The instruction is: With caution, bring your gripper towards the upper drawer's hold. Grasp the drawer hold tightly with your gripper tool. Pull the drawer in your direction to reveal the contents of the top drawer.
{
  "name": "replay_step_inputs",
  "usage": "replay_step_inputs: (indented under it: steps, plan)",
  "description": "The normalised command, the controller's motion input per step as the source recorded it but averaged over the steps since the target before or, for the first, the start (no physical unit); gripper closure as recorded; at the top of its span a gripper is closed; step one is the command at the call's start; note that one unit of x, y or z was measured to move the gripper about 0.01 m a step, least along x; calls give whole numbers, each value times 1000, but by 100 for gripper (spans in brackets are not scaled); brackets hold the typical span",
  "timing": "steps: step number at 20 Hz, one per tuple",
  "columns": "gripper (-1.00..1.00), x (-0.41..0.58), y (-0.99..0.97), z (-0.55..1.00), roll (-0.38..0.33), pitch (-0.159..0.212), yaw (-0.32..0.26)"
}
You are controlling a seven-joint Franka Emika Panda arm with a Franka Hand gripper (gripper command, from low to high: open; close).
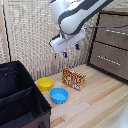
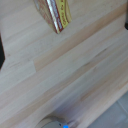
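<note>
In the exterior view, my gripper point(image 1: 70, 51) hangs from the white-and-grey arm, high above the wooden table top. Its two blue-tipped fingers point(image 1: 64, 54) stand apart and hold nothing. The brown dresser stands at the exterior view's right. The upper drawer point(image 1: 113, 37) is shut, and its drawer hold point(image 1: 118, 32) is a thin pale bar across the front. The gripper is well off to the exterior view's left of the hold and touches nothing. The wrist view looks down on the table top, with the box and a blue fingertip point(image 2: 65, 125) at its edges. The dresser is out of that view.
A lower drawer point(image 1: 107, 62) with its own bar sits below. A yellow bowl point(image 1: 45, 83), a blue bowl point(image 1: 59, 95) and a red-yellow box point(image 1: 73, 78) lie on the table top below the gripper. The box also shows in the wrist view point(image 2: 55, 15). A black fabric bin point(image 1: 20, 97) stands at the exterior view's left.
</note>
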Motion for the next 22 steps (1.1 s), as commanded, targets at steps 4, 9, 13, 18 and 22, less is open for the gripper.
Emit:
replay_step_inputs:
  steps: [4, 9, 13, 18, 22]
  plan:
    - [-100, 68, 0, 146, -366, 40, 70]
    - [-100, 166, 2, 154, -366, 11, 83]
    - [-100, 311, 26, 127, -348, 0, 125]
    - [-100, 202, -3, 159, -256, -56, 179]
    - [-100, 95, -11, 224, -203, -78, 205]
